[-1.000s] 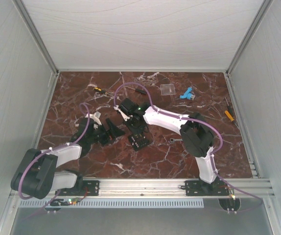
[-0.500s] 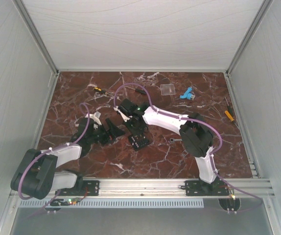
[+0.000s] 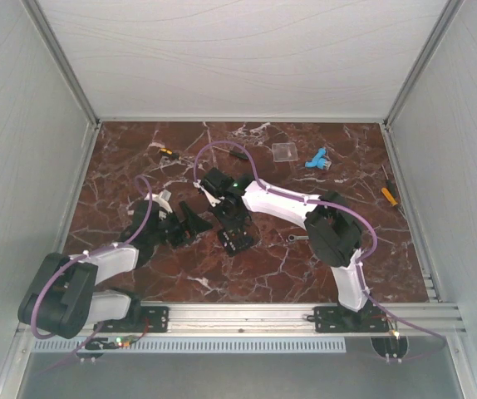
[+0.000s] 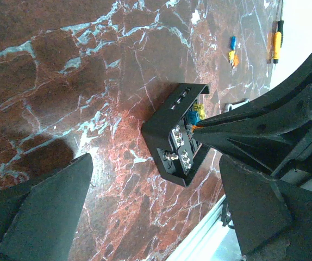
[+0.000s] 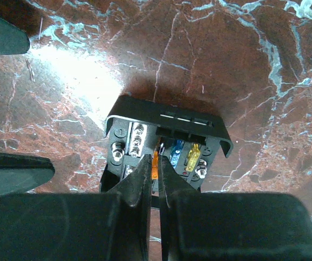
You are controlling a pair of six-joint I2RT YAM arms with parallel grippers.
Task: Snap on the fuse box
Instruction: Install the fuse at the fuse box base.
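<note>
**Left gripper** (image 3: pixel 190 222), centre-left of top view: jaws fully apart, nothing held. It is pointed at the box from near by and is not touching it.

**Fuse box** (image 3: pixel 238 242), 1 pc, centre of top view: lies flat on table (image 3: pixel 139 170), open face up.

**Right gripper** (image 5: pixel 155 166), directly over box: closed on a thin orange fuse (image 5: pixel 155 156), whose lower end is at a slot in the box face.

**Step judged:** fuse being snapped into box; seating not confirmed.

**Next move, est.:** a straight downward press is reqd, then release. The box is unrestrained, so sliding under off-axis load is a risk. Bracing by the left gripper is advised.

**Count, rt wrist view:**
- Orange fuse 1 (held).
- Blue fuse (image 5: pixel 178 147) 1 and yellow fuse (image 5: pixel 194 156) 1, both to its right.

**Count, top view:**
- Screwdriver (image 3: pixel 166 152) upper left.
- Clear plate (image 3: pixel 285 151) 1.
- Blue part (image 3: pixel 315 160) 1.
- 2nd screwdriver (image 3: pixel 388 194) far right.
</note>
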